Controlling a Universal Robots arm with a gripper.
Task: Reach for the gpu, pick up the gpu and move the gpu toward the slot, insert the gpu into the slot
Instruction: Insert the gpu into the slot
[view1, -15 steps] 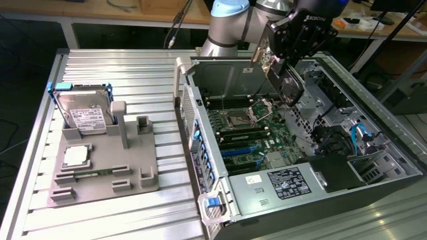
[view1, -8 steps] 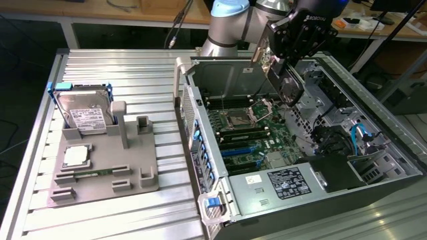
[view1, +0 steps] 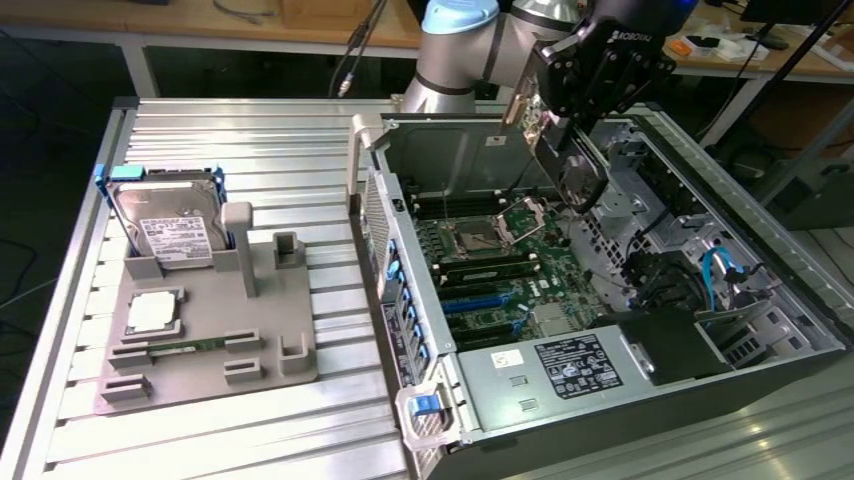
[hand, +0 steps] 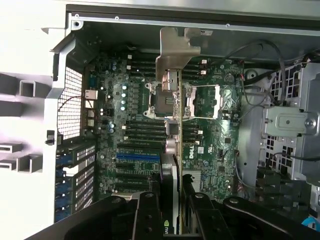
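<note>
Nearest in the exterior view, a grey holder tray lies at lower left on the ribbed table. A hard drive stands at the tray's far end. On the exterior view's right sits the open computer case, its motherboard exposed and blue slots near the middle. Farther back, at upper right of the frame, the gripper hangs over the case, jaws partly closed and clamped on the gpu. The gpu is held clear above the motherboard, apart from the blue slots. In the wrist view it appears edge-on, lying crosswise to them.
</note>
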